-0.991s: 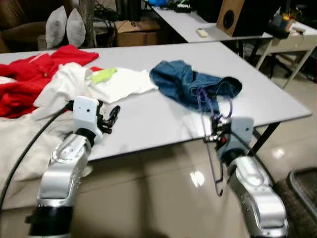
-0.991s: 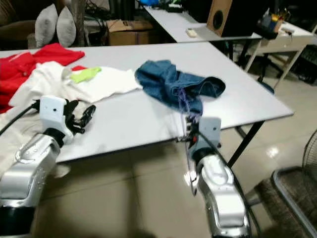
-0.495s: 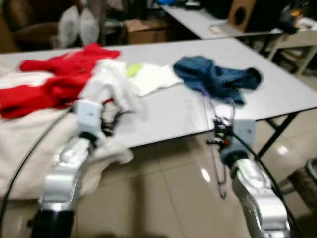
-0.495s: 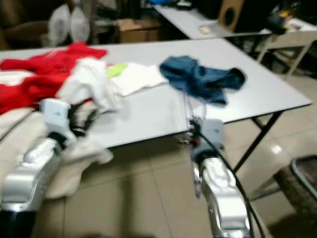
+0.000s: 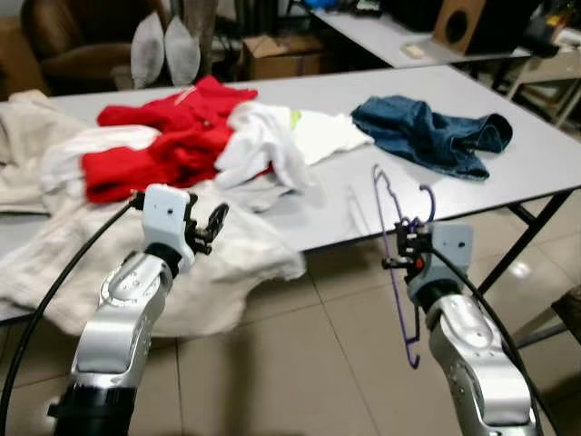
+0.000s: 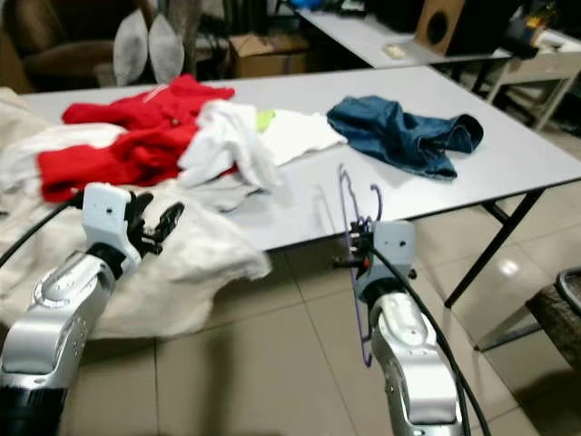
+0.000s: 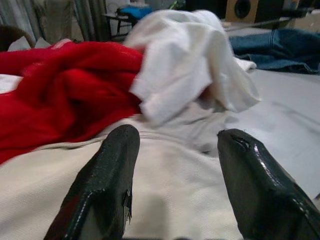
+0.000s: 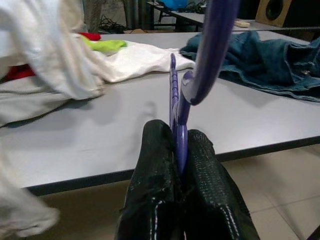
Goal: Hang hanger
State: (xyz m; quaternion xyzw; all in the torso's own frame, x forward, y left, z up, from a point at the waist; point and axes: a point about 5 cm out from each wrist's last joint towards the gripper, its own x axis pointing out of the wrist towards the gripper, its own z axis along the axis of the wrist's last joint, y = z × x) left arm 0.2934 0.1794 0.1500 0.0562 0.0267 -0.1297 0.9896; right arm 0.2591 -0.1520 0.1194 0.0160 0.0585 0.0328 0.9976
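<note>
Over on the left, the left gripper (image 5: 211, 227) is hovering above the cream cloth (image 5: 218, 272) spilling off the near edge of the grey table (image 5: 336, 213), its fingers (image 7: 107, 175) spread wide and carrying nothing. Behind it the red garment (image 5: 172, 145) and the white garment (image 5: 268, 150) are lying in a heap, and further right the blue jeans (image 5: 436, 136) are resting near the far right corner. Now the right side: the right gripper (image 5: 406, 254) is pinching the purple hanger (image 5: 397, 272) tight, fingers closed flat on its stem. The hanger is standing near upright, long axis vertical, hook (image 5: 427, 198) pointing up above the fingers and the frame trailing down toward the floor, just off the table's near edge. No rail is in sight, so I judge the right arm alone is carrying this one onward.
</note>
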